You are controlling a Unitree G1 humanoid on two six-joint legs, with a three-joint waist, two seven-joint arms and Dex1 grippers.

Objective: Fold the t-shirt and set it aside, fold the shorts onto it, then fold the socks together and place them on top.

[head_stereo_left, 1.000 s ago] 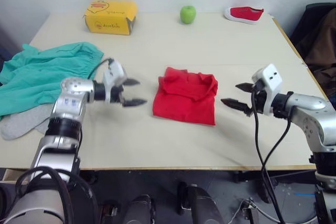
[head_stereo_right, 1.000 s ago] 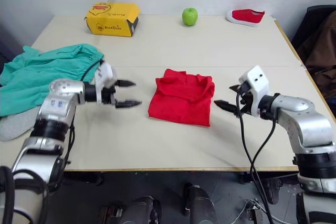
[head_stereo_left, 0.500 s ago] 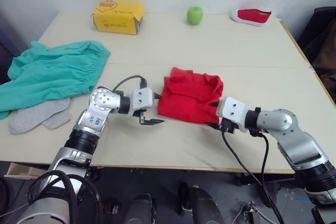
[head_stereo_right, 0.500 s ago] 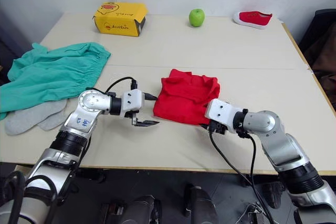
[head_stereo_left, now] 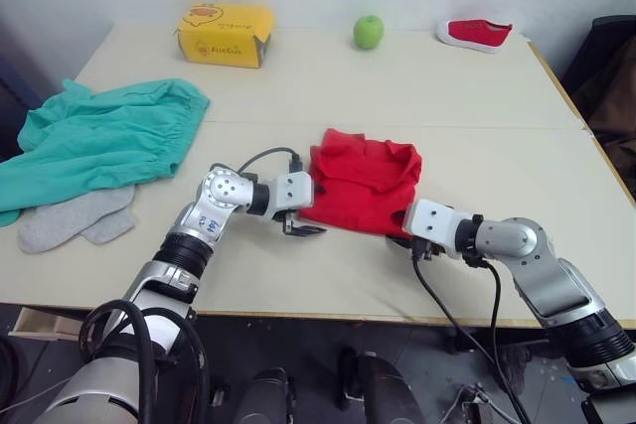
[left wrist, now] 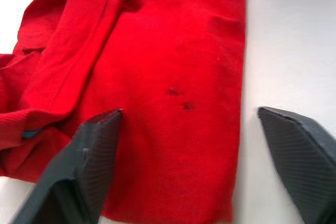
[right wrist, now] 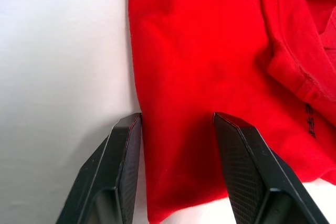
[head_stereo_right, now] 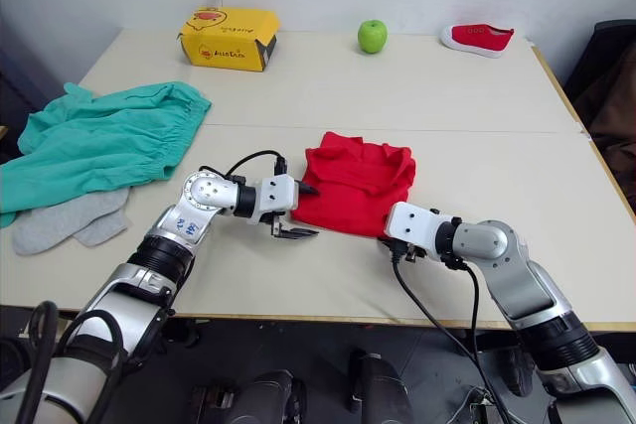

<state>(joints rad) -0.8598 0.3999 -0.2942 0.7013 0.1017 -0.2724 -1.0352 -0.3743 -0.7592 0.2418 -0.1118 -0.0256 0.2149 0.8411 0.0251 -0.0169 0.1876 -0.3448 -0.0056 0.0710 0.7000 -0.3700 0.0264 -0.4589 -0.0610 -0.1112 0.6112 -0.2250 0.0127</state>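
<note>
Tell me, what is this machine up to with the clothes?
It is working on the folded bright red cotton t-shirt in the middle of the table. Its left hand and right hand sit open at the shirt's two near corners. The teal fabric shorts and light grey knit socks wait at the left.

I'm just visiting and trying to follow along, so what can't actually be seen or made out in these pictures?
- The socks: partly tucked under the shorts in the head views, so their full shape is hidden.
- The shorts: cut off by the picture's left edge.
- The right hand: in the head views its fingers are hidden behind its own wrist housing.
- The t-shirt: its underside and inner folds are hidden by the top layer.
</note>
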